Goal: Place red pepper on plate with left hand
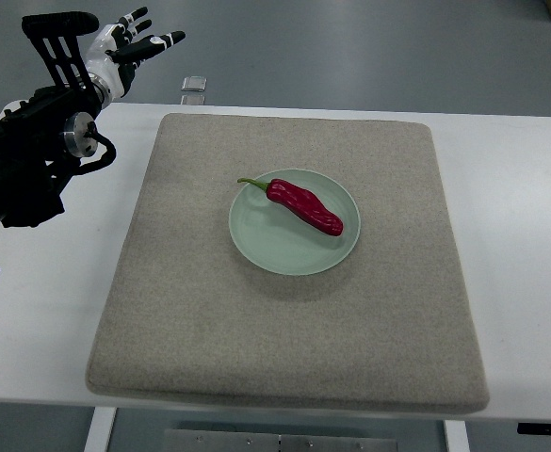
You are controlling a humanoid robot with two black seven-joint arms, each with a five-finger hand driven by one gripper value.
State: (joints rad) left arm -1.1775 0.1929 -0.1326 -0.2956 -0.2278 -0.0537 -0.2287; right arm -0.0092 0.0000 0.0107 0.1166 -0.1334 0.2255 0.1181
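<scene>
Top view: red pepper (303, 207) lies on the plate (256, 247) mid-mat (200, 330), long axis running toward the near right corner. Left hand (129, 42), fingers spread and seemingly empty, hangs off the far left corner.

A white table (520, 188) carries a square beige mat (209, 320) lying flat on it.
</scene>
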